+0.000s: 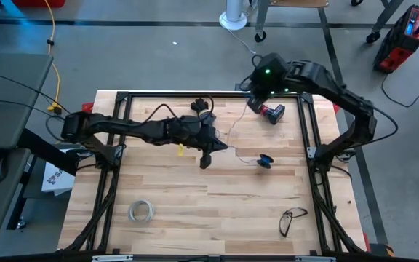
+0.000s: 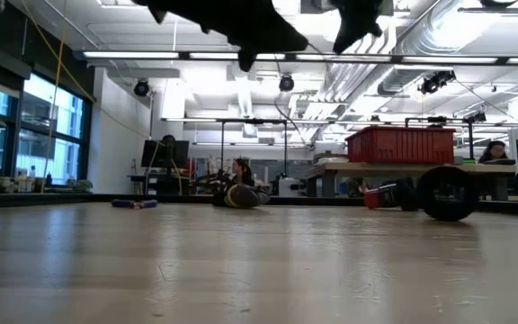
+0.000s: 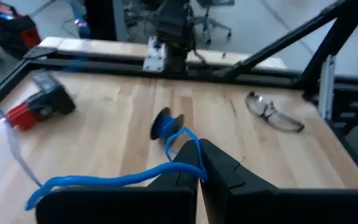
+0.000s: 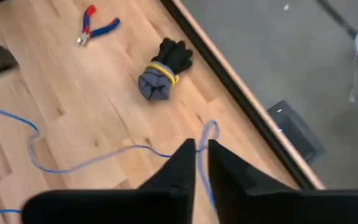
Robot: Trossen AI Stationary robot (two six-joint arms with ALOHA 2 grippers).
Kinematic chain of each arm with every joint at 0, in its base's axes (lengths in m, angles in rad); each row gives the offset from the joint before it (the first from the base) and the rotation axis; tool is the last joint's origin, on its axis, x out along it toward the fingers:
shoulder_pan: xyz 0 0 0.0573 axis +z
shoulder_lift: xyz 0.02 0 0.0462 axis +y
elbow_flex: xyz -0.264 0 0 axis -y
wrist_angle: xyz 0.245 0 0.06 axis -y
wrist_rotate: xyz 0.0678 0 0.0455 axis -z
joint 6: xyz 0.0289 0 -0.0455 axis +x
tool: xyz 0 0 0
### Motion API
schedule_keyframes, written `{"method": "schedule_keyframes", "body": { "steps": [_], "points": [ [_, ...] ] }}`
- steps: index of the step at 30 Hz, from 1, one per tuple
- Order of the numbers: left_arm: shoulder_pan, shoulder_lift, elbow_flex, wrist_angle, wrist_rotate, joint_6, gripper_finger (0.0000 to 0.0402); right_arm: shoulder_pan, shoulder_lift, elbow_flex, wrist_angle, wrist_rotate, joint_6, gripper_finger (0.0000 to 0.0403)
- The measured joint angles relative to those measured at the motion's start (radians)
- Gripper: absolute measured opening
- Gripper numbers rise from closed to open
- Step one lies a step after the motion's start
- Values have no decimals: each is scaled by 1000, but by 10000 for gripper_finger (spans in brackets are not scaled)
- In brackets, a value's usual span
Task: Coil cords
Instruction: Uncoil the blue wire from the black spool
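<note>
The thin blue wire runs from its small dark spool, which rests on the table right of centre, to my left gripper and on to my right gripper. My left gripper is above the table's middle, just left of the spool, and is shut on the wire. My right gripper is near the far edge, right of centre, and is opening around the wire further along. The wire sags in a loose curve between the two grippers. My left gripper pinches the wire between its two fingertips, a short way from the spool end. The short stretch to the spool curves loosely, and the spool stays on the table. Beyond the fingers the wire droops slack. My right gripper is opening, with the wire loose between its two fingertips at a small bend, which sticks out past the tips as a loop. The fingers slant down from above the far edge. The wire trails slack onto the table behind them.
A rolled pair of dark gloves, red-and-blue pliers and a red-and-black tool lie at the far side. Safety glasses and a whitish tape ring lie near the front. Black frame rails edge the table.
</note>
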Motion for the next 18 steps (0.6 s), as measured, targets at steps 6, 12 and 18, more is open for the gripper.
{"method": "schedule_keyframes", "body": {
  "steps": [6,12,18],
  "points": [
    [2,-59,0,-88,-24,15,0,0,1,-134,103,-31,18,166],
    [2,-110,-1,-162,-24,8,0,5,-4,-95,85,-31,-45,249],
    [7,-233,28,-158,-26,-3,0,5,-49,-52,35,-31,-72,251]
  ]
}}
